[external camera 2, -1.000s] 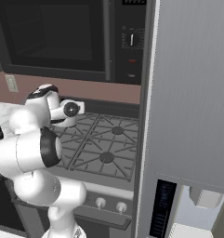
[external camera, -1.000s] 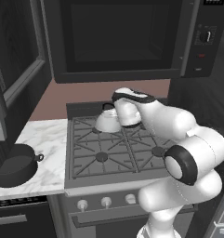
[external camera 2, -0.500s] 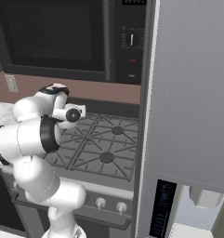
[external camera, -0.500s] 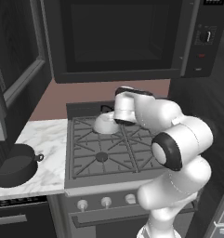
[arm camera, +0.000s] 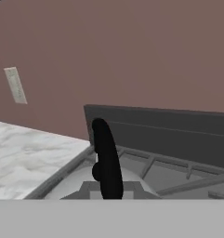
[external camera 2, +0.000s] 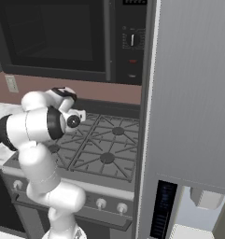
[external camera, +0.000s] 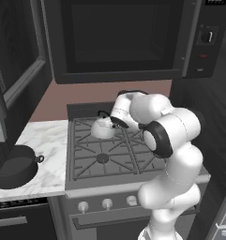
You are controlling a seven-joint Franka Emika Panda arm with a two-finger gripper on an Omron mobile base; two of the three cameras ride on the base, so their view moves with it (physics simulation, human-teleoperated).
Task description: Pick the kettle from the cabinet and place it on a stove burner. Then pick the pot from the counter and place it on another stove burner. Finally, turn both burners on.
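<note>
The small shiny white-silver dome-shaped kettle [external camera: 102, 129] sits over the rear left burner of the grey cast-iron grated gas cooktop [external camera: 102, 158], its thin black arched handle [arm camera: 106, 160] standing upright in the hand view; the tool [external camera: 116, 123] is at that handle, fingers pressed together and pinching it, so the kettle is not yet let go. The squat dark grey-black pot with loop side handles [external camera: 13, 166] waits on the white marble bench [external camera: 44, 140], well apart to the left; the silver front knobs [external camera: 107, 203] are untouched.

Risks, as I judge them: if the kettle's base straddles a grate rib rather than resting level, opening the tool could let it rock or slide off the burner; lifting away before the fingers clear the arch could snag the handle and tip the kettle; the bulky white elbow hangs over the right-hand burners, so a wide swing toward the pot could sweep the kettle.
</note>
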